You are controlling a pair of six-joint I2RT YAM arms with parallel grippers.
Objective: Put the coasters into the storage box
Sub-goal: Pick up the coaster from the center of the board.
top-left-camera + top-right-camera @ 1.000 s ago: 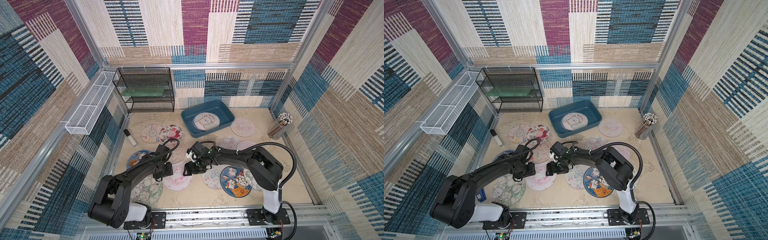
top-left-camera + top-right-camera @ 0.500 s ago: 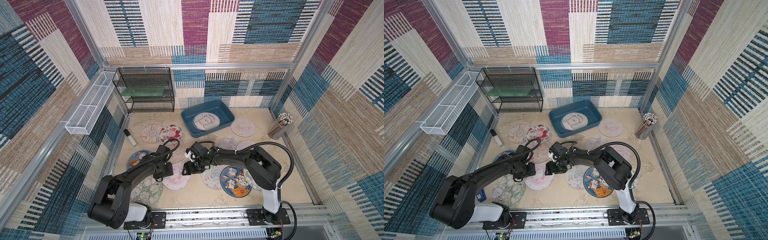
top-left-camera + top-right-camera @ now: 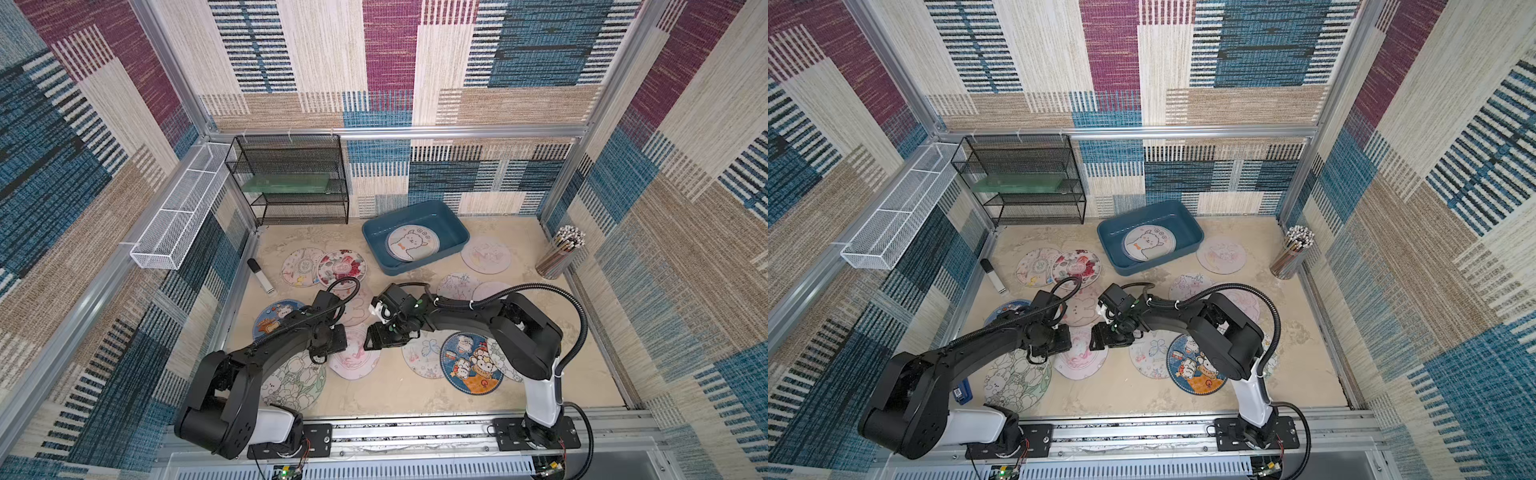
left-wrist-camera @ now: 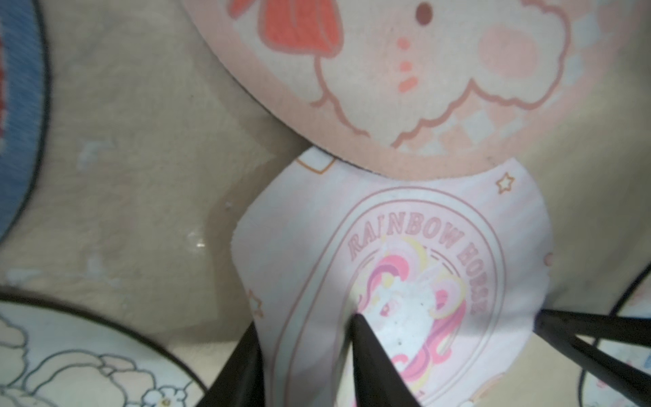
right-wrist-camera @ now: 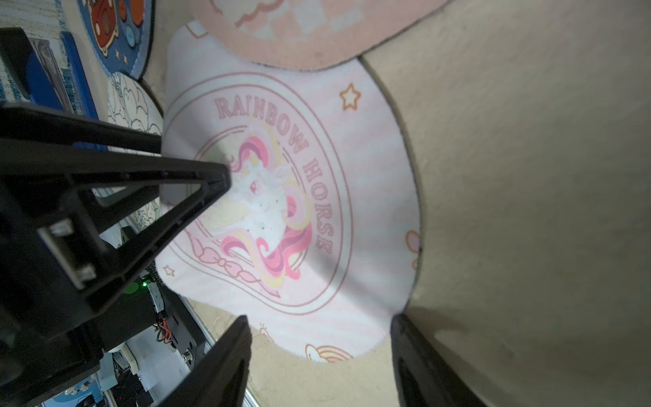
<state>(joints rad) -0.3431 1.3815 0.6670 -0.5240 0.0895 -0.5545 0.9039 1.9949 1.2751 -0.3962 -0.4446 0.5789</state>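
Pink coaster [image 3: 353, 368] with rainbow horse print low in the middle of a top view, on the bench [image 3: 374, 401], buckled, one rim raised, another rim tucked under a peach coaster [image 4: 387, 88]. Left tool [image 4: 304, 320] astride the raised rim, fingers [image 4: 368, 356] one below and one on the print, not possible to tell if clamped already; right tool [image 5: 318, 317] with fingers apart, one fingertip [image 5: 405, 338] touching the rim. Storage box [image 3: 376, 243] in the upper middle, well apart, one white dog coaster [image 3: 412, 243] flat inside.
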